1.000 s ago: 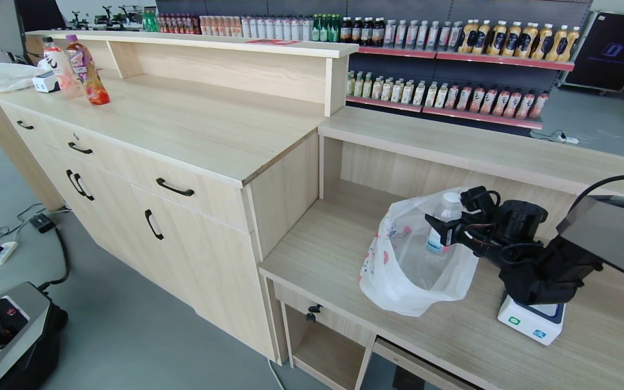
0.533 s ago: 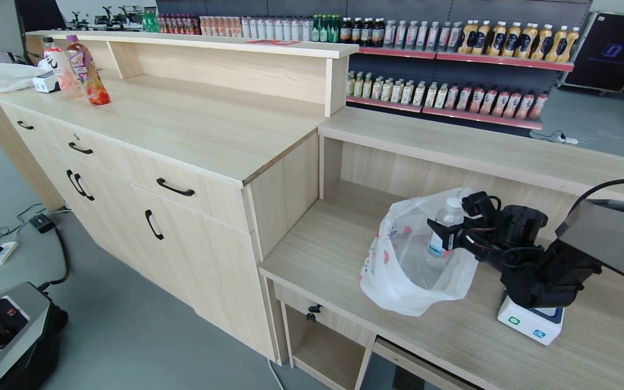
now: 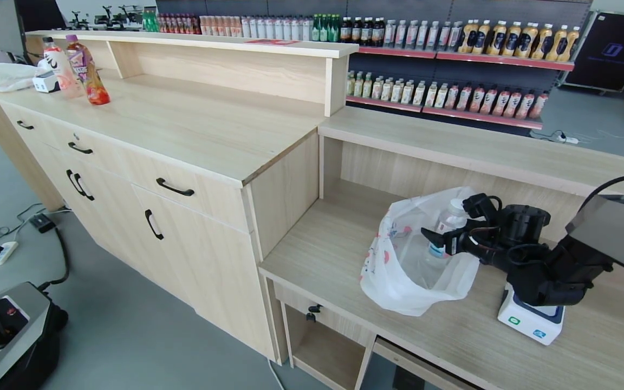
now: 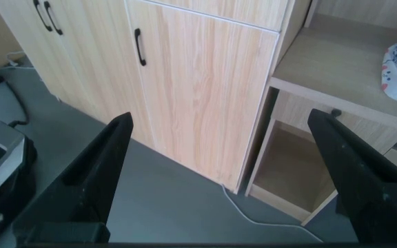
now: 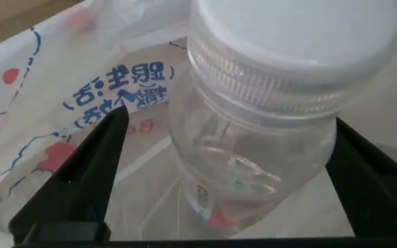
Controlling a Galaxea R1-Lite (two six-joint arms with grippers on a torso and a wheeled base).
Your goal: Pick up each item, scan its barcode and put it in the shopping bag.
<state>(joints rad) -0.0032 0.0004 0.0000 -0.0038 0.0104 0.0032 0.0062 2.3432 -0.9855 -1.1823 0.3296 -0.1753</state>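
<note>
Right fingers (image 5: 81, 186) are standing open around a white-capped bottle (image 5: 253, 138) inside the shopping bag (image 3: 398, 271), not gripping it; left fingers (image 4: 88, 186) are open, empty.

Right arm (image 3: 539, 271) beside the shopping bag (image 3: 393, 281) — matte black, rounded joints, looped black cables — grey angular housing farther from it.

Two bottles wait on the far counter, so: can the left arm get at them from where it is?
Probably not. The left gripper is held up, facing the cabinet doors, and the bottles stand at the far end of the tall counter.
</note>
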